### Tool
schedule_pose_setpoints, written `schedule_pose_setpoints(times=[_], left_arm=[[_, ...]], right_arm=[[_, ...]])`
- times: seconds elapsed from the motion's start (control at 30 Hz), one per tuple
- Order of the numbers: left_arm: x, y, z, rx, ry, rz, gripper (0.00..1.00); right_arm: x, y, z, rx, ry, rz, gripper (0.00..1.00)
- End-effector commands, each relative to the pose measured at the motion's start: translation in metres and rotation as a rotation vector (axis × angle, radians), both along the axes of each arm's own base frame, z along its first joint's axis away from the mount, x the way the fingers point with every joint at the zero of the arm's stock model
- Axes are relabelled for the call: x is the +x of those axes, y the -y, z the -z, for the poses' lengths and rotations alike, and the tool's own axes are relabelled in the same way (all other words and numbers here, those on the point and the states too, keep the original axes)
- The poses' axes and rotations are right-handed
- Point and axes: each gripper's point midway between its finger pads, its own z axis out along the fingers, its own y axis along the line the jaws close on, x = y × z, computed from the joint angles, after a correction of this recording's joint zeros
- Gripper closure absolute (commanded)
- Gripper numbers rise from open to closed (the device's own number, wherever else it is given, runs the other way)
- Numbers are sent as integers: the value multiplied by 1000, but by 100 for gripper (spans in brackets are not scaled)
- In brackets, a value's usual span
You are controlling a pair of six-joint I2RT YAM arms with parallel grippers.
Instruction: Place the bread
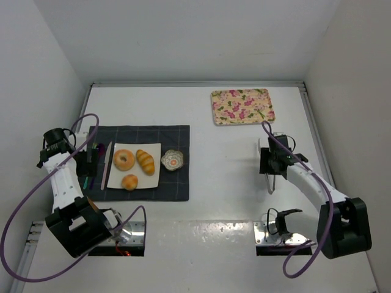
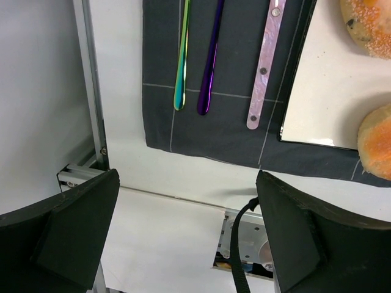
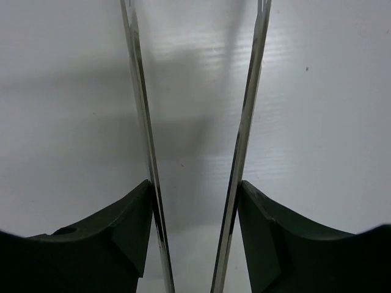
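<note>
The bread lies on a white square plate on the left: a ring bagel, a ridged croissant roll and a round bun. My left gripper hangs open beside the plate, over the mat's left edge. Its wrist view shows the bagel and the bun at the right, with the left gripper holding nothing. On the right, my right gripper is shut on metal tongs. In the right wrist view, the right gripper presses on both tong blades above bare table.
A dark checked mat lies under the plate, with a small floral dish on its right side. Slim utensils lie on the mat left of the plate. A floral tray sits at the back right. Walls enclose the table.
</note>
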Motion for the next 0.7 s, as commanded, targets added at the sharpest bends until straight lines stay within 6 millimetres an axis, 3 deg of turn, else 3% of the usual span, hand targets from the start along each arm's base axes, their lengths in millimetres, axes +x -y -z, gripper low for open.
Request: schedule_pose_setpoints(times=[0.0, 0.17, 0.27, 0.3, 0.37, 0.43, 0.5, 0.67], left_arm=[[6, -7, -5, 17, 31, -4, 0], [8, -8, -6, 23, 40, -4, 0], [8, -8, 2, 17, 31, -4, 0], [5, -8, 5, 17, 17, -8, 0], [5, -8, 10, 12, 9, -9, 0], [6, -10, 9, 22, 15, -21, 0], [6, -10, 11, 16, 8, -21, 0], [11, -4, 14, -18, 31, -11, 0]], right_arm=[[5, 5, 4, 48, 44, 52, 45], [-18, 13, 36, 68, -40, 98, 44], [-26, 19, 46, 86, -86, 149, 37], [-29, 17, 47, 121, -101, 150, 31], [-29, 15, 45, 132, -108, 153, 21], [-27, 18, 37, 121, -86, 159, 0], [-31, 25, 34, 93, -84, 202, 0], [-27, 32, 2, 85, 34, 250, 0]])
